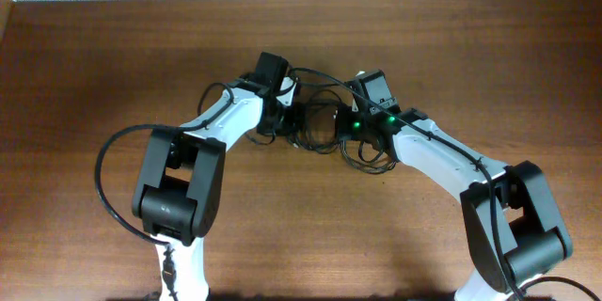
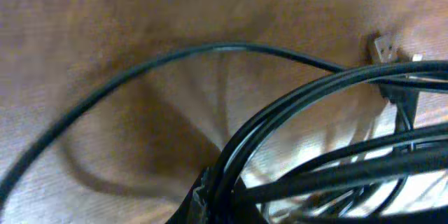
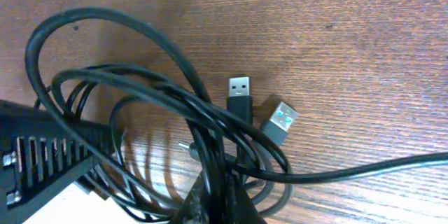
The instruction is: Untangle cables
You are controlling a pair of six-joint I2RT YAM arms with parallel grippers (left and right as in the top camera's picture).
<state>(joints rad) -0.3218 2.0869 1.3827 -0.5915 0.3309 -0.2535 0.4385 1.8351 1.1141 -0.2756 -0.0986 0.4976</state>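
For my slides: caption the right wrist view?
Right gripper pinching looped black cables, two USB plugs lying on the wooden table.

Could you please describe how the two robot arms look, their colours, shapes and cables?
Both the left arm and the right arm have white rounded links joined by black boxy joint housings. A thick black cable loops out from the left arm's side. A small green light glows near the right arm's wrist.
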